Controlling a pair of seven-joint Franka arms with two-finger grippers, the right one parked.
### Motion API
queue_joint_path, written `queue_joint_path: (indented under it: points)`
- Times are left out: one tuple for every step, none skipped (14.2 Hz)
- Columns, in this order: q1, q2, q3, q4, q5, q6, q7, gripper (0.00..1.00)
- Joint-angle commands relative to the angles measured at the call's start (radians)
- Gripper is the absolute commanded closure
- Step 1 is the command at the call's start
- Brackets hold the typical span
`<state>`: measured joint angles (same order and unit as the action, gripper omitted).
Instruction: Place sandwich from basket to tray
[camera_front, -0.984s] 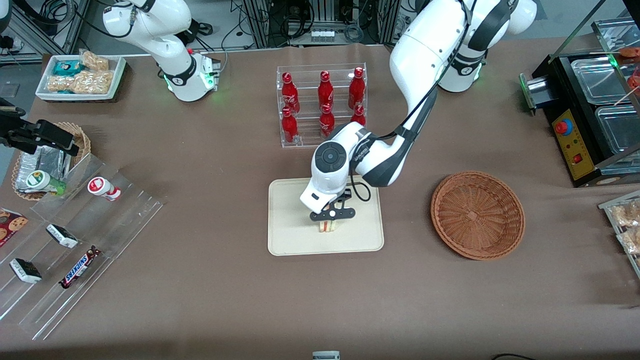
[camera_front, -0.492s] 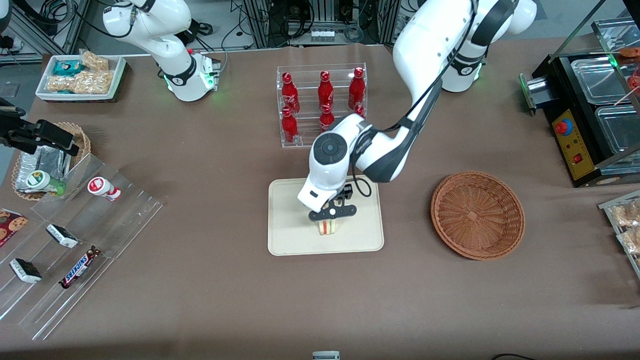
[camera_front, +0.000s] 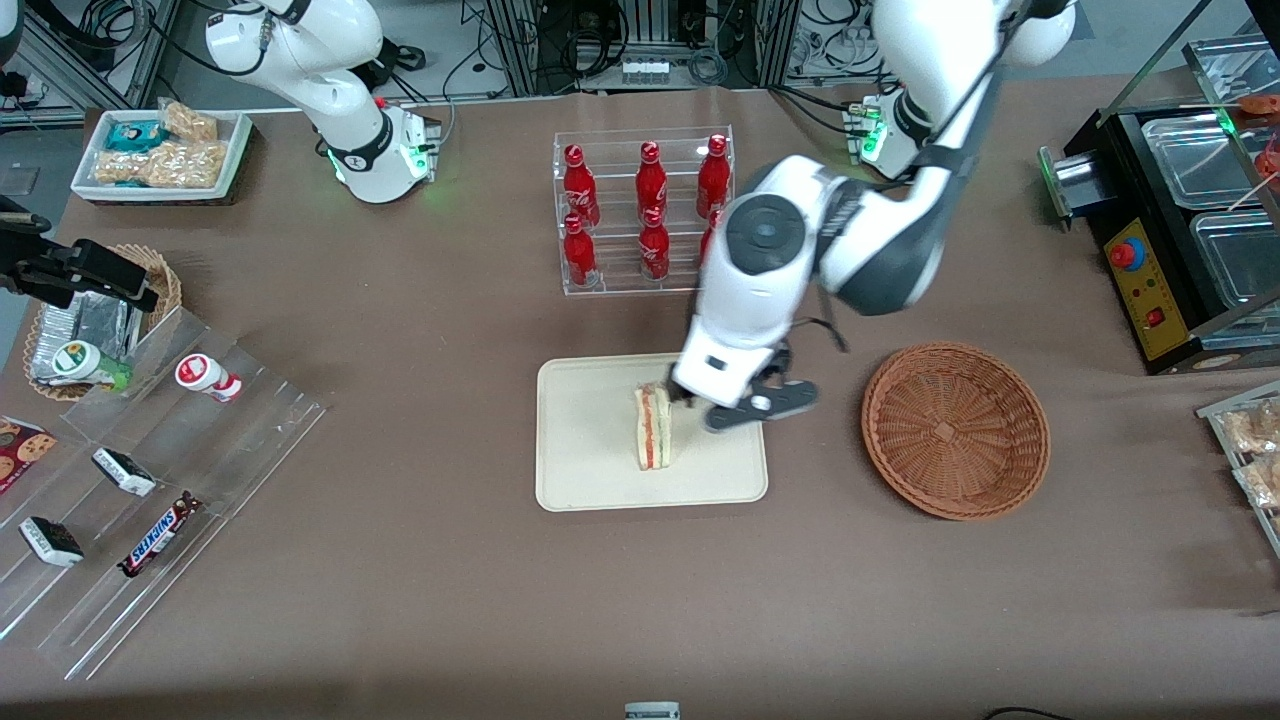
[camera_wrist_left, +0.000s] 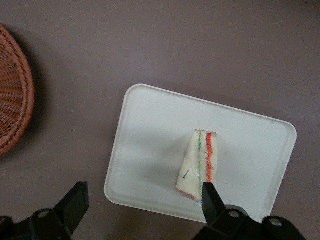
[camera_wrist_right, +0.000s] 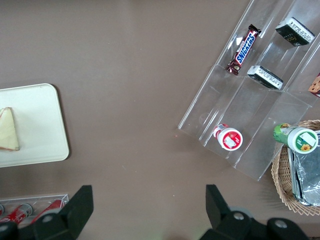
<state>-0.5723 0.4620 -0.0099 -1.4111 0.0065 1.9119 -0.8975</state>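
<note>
Now your pale triangular bread sandwich (camera_front: 653, 428) with its orange-red and green filling stripes stands on edge on the flat cream-beige rectangular tray (camera_front: 585, 440), near the tray's middle and slightly toward the working arm's end. The wrist view confirms it: the sandwich (camera_wrist_left: 198, 165) sits wholly inside the tray's (camera_wrist_left: 150, 135) low rim, touching nothing else.

What has changed for you in the last second is the left arm's black two-finger gripper (camera_front: 735, 405). A moment ago it was low over the tray, closed around the wedge; it has since let go, risen and swung off toward the round reddish-brown wicker basket (camera_front: 955, 430). It hangs above the tray's edge nearest that basket, its fingers (camera_wrist_left: 75, 202) spread wide with nothing between them. The sandwich has stayed where it was set and has not tipped over.

You can read that as the placement being done: the basket is empty, well apart from the tray toward the working arm's end of the brown table (camera_front: 400, 600), and the sandwich is on its target. All that seems left is for you to let the arm retreat clear of the tray without brushing the upright wedge.
</note>
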Motion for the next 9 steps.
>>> queue_joint_path:
  points:
    - [0.035, -0.049, -0.005, -0.057, 0.010, -0.030, -0.008, 0.00]
    - [0.051, -0.072, -0.005, -0.075, 0.010, -0.036, -0.006, 0.00]
    - [0.069, -0.098, -0.005, -0.104, 0.012, -0.037, 0.000, 0.00]
    - [0.093, -0.126, -0.005, -0.133, 0.012, -0.037, 0.032, 0.00]
    - [0.116, -0.159, -0.005, -0.165, 0.012, -0.053, 0.090, 0.00]
    - [0.147, -0.183, -0.005, -0.181, 0.012, -0.077, 0.141, 0.00]
    - [0.185, -0.198, -0.005, -0.184, 0.012, -0.108, 0.191, 0.00]
    - [0.213, -0.209, -0.005, -0.184, 0.012, -0.132, 0.234, 0.00]
    - [0.236, -0.218, -0.005, -0.186, 0.012, -0.157, 0.280, 0.00]
